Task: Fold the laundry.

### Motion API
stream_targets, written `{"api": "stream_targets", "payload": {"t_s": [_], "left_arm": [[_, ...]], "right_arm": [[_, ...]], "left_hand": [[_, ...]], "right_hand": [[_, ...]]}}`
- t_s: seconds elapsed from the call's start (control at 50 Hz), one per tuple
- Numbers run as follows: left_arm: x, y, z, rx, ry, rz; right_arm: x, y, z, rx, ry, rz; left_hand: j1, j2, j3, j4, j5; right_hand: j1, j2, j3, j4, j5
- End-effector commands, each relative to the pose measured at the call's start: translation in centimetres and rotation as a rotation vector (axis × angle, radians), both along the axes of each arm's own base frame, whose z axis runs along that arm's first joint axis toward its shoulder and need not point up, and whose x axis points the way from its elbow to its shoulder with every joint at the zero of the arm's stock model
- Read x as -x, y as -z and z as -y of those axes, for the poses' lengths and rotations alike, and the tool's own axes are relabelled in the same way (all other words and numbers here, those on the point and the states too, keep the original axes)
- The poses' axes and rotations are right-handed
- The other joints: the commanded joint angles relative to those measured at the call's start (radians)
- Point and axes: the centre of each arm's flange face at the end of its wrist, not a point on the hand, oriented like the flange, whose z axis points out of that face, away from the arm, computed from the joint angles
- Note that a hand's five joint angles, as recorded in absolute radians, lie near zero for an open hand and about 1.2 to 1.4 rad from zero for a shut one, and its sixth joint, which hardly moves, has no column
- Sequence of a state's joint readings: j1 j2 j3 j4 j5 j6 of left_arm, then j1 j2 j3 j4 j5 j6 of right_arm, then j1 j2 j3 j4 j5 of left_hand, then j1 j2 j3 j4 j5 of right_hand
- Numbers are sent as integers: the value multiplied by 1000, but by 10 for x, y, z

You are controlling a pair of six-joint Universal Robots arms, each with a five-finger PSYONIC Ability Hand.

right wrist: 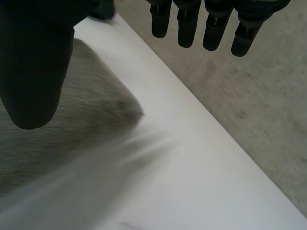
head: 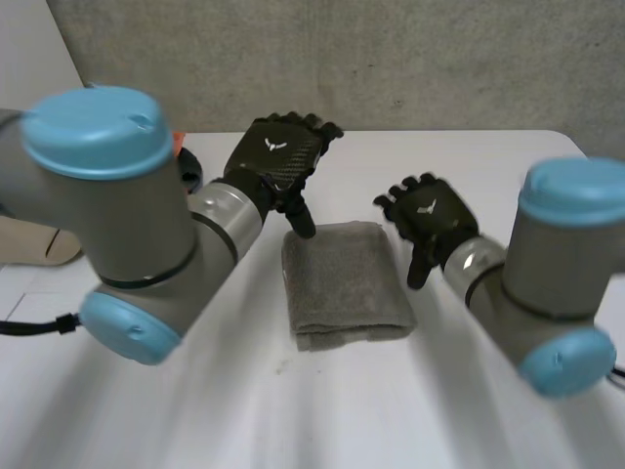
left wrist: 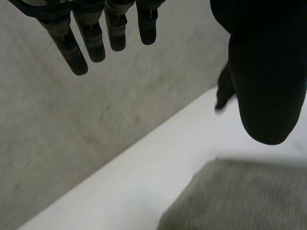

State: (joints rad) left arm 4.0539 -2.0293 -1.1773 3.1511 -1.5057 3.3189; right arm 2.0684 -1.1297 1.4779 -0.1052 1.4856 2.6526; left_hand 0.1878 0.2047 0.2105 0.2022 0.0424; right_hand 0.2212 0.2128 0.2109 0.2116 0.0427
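A grey towel (head: 346, 284) lies folded into a small rectangle in the middle of the white table (head: 391, 410). My left hand (head: 276, 156) hovers just off its far left corner, fingers straight and thumb hanging down, holding nothing. My right hand (head: 430, 217) hovers beside the towel's far right corner, open and empty too. In the left wrist view the fingers (left wrist: 96, 40) are spread above the table with the towel's corner (left wrist: 240, 196) under the thumb. The right wrist view has straight fingers (right wrist: 216, 28) and the towel's corner (right wrist: 96, 110) beneath the thumb.
The table's far edge (head: 439, 134) meets a grey wall (head: 391, 59). A dark object with an orange bit (head: 186, 161) sits at the far left behind my left arm. A cardboard-coloured shape (head: 29, 244) lies off the table's left side.
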Motion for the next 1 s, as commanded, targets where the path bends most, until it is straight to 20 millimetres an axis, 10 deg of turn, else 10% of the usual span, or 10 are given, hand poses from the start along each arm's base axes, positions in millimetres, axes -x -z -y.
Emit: {"api": "stream_targets", "payload": {"t_s": [0.02,0.24,0.52,0.66,0.82,0.88,0.92,1.0], "left_arm": [[-3,-11,-14,-41,264,-41],[-2,-10,-29,-80,376,-57],[-2,-4,-30,-97,378,-51],[-3,-3,-29,-98,375,-51],[-3,-4,-28,-96,372,-53],[-3,-4,-28,-96,372,-53],[-3,-4,-28,-98,372,-52],[-3,-4,-28,-96,372,-53]], "right_arm": [[-4,44,-59,-50,-109,-28],[-19,87,-55,4,-139,-7],[-33,94,-31,68,-122,27],[-39,91,-18,94,-119,47],[-46,87,-8,76,-114,46],[-46,94,-6,55,-110,30],[-47,94,-5,57,-110,35],[-45,81,6,92,-92,65]], "left_hand": [[8,-9,-15,-6,-21],[-1,-18,-23,-15,-30],[-4,-21,-26,-18,-33],[-4,-21,-26,-18,-33],[-4,-21,-26,-18,-33],[-4,-21,-26,-18,-33],[-4,-21,-26,-18,-33],[-4,-21,-26,-18,-33]], "right_hand": [[5,13,15,14,9],[31,39,41,41,35],[234,242,244,243,238],[721,729,731,730,725],[301,309,311,311,305],[468,476,478,477,472],[1077,1086,1088,1087,1081],[1175,1183,1185,1185,1179]]}}
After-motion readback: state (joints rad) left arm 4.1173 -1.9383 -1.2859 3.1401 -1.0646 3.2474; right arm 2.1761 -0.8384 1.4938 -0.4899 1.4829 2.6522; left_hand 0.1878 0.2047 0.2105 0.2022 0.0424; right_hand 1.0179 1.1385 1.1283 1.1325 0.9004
